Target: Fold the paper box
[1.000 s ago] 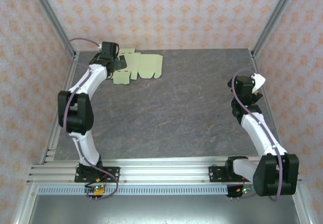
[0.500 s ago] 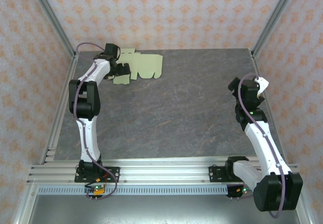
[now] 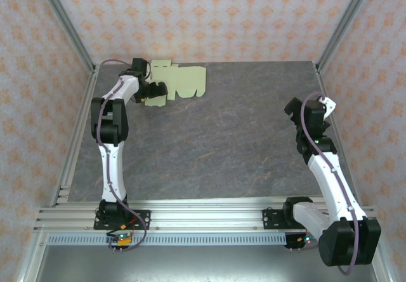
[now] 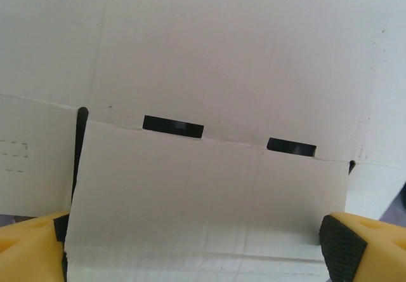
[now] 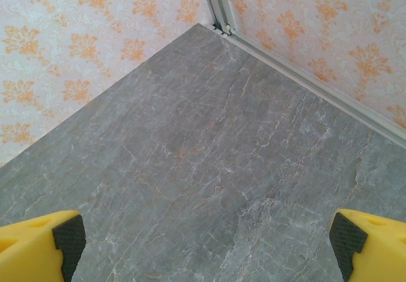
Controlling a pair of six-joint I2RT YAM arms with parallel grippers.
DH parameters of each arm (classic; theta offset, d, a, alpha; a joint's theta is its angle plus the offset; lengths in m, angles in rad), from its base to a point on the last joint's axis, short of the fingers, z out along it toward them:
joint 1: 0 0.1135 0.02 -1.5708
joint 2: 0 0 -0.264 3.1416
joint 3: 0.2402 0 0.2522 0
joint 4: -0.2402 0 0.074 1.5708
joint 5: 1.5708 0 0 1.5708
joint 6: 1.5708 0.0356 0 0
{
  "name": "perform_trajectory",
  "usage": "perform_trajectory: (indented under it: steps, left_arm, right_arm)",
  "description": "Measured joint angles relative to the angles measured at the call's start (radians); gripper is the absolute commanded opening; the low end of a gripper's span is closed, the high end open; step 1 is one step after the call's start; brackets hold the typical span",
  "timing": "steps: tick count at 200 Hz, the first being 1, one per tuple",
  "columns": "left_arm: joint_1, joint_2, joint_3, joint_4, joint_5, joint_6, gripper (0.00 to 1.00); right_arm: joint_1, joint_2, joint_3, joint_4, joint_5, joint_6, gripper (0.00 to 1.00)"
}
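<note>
- Flat pale-green paper box (image 3: 183, 82) lies upper left in the overhead view, on the grey table (image 3: 222, 142) near the back wall (image 3: 203, 21).
- Left claw (image 3: 156, 91) spread wide, straddling one flap (image 4: 203, 187); contact unclear.
- Right claw (image 3: 322, 109) spread wide, holding nothing, by the right edge; mid-table lies open.

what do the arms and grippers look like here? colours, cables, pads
The left arm and right arm have white link shells, black joint housings and a purple cable along each. Black bases sit on an aluminium rail. The right gripper and left gripper have yellow fingers with black textured pads.
</note>
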Motion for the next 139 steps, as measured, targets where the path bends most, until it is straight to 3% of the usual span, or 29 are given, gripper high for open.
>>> perform_trajectory:
  steps: [75, 100, 139]
  left_arm:
    - [0.032, -0.02, -0.076, 0.093, 0.095, -0.048, 0.68]
    - [0.035, -0.043, -0.135, 0.146, 0.139, -0.053, 0.51]
    - [0.034, -0.047, -0.171, 0.192, 0.213, -0.057, 0.35]
  right_arm:
    - [0.0, 0.008, 0.0, -0.014, -0.032, 0.049, 0.99]
    - [0.0, 0.032, 0.0, -0.014, -0.056, 0.061, 0.99]
    - [0.0, 0.054, 0.0, -0.014, -0.087, 0.084, 0.99]
